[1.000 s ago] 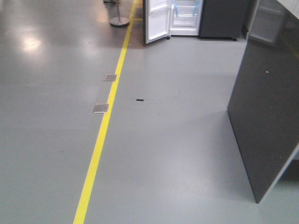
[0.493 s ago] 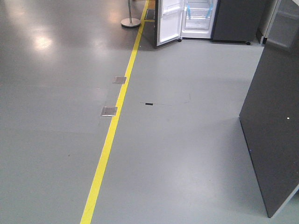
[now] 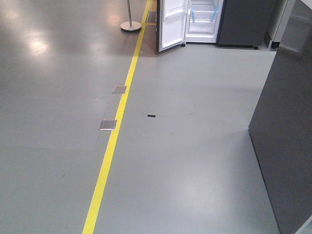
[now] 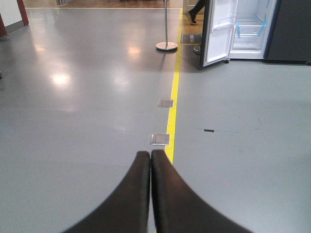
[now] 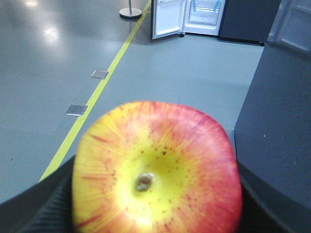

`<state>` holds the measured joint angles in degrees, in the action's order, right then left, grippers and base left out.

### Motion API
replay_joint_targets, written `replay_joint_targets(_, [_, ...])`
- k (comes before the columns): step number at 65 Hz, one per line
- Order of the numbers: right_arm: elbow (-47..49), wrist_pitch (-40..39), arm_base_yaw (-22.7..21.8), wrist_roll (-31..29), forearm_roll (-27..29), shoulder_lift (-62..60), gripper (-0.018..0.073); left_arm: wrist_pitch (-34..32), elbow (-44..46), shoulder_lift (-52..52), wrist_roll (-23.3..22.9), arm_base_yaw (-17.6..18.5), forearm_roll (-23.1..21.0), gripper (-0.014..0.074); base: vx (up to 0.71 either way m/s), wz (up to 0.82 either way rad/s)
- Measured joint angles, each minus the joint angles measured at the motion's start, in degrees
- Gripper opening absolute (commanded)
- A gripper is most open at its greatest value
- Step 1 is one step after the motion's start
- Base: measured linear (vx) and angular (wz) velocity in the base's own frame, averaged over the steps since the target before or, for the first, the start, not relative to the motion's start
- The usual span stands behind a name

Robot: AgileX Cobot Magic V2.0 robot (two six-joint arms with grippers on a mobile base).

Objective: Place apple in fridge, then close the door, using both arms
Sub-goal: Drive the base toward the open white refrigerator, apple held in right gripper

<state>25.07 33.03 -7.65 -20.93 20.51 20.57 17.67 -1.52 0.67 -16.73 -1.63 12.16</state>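
A red and yellow apple (image 5: 155, 170) fills the right wrist view, clamped between the dark fingers (image 5: 43, 208) of my right gripper (image 5: 155, 194). The fridge (image 3: 202, 22) stands far ahead across the floor, white inside with blue tape strips. Its door (image 3: 170, 24) hangs open to the left, white lining facing me. The same fridge (image 4: 252, 29) and door (image 4: 218, 31) show at the top right of the left wrist view. My left gripper (image 4: 149, 154) is shut on nothing, its black fingers pressed together above the floor.
A yellow floor line (image 3: 114, 131) runs toward the fridge, with two metal floor plates (image 3: 108, 124) beside it. A dark grey cabinet (image 3: 287, 136) stands close on the right. A stanchion post (image 3: 130, 22) stands left of the fridge. Another dark unit (image 3: 243, 22) adjoins the fridge.
The front view has swung from side to side while the base rolls ahead; the cabinet on the right has slid further toward the frame edge. The fridge stays open.
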Motion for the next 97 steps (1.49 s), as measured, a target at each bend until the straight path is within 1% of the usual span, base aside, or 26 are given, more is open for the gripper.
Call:
replay_joint_targets(64, [0.0,0.0,0.0,0.0,0.0,0.0,0.0030,0.0,0.0,0.0,0.0,0.0,0.0,-0.0005,0.24,0.03])
replay_joint_targets(97, [0.0,0.0,0.0,0.0,0.0,0.0,0.0030,0.0,0.0,0.0,0.0,0.0,0.0,-0.0005,0.22,-0.09])
